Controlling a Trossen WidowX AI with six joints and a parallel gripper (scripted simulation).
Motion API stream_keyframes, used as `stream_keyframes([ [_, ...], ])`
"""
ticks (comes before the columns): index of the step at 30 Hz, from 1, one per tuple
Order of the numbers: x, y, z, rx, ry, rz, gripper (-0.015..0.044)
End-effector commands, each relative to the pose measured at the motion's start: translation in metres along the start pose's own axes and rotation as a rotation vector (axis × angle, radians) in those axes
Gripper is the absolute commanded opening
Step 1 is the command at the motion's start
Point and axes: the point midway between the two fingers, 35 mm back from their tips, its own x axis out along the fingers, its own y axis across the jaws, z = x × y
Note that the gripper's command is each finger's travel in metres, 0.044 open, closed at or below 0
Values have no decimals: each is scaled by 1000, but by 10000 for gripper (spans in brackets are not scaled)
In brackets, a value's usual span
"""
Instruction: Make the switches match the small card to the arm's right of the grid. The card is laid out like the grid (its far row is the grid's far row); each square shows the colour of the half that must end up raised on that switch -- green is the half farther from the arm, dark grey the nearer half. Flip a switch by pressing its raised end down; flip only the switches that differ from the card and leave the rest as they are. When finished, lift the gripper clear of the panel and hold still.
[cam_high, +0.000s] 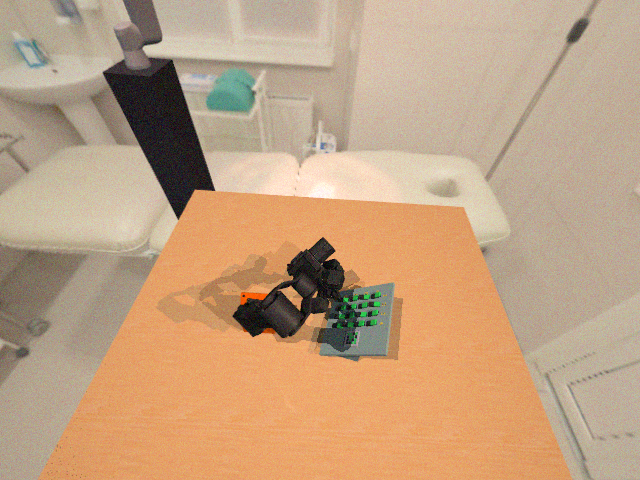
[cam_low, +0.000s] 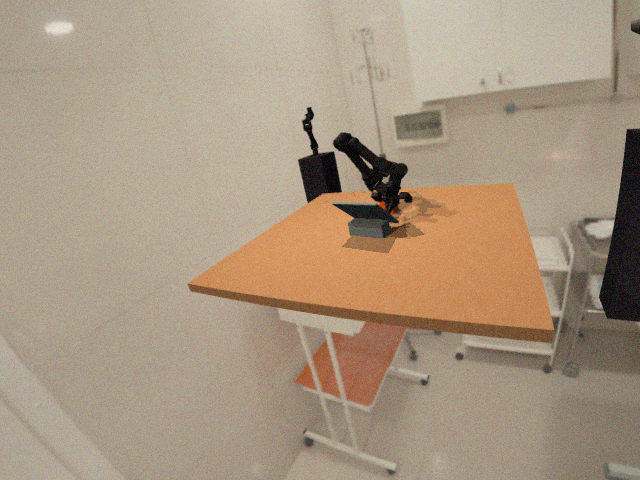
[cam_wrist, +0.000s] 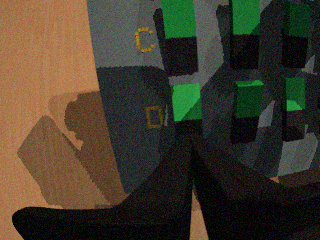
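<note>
The tilted grey switch panel (cam_high: 373, 345) (cam_low: 361, 209) (cam_wrist: 117, 45) holds the grid of green and dark grey switches. The small card (cam_high: 352, 338) sits on the panel beside the grid; its squares are too small to read surely, and it is outside the wrist view. My gripper (cam_wrist: 188, 143) is shut and empty. Its tips are at the dark near half of the switch beside the letter D (cam_wrist: 186, 102), partly covering that half; contact cannot be told. The neighbouring switch (cam_wrist: 248, 100) and the switch beside the letter C (cam_wrist: 179, 20) show green farther halves and dark nearer halves.
The panel stands on a grey block (cam_low: 368, 228) on the wooden table (cam_high: 289, 408) (cam_low: 439, 279). An orange plate (cam_high: 251, 295) lies under the arm's base. The arm's shadow falls over the near part of the panel. A black pillar (cam_high: 155, 118) stands beyond the table's edge.
</note>
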Motion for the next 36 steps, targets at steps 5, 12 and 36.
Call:
stream_keyframes([
  [5,1,-1,0,-4,-2,-3,0],
  [12,2,-1,0,-4,-2,-3,0],
  [36,5,-1,0,-4,-2,-3,0],
])
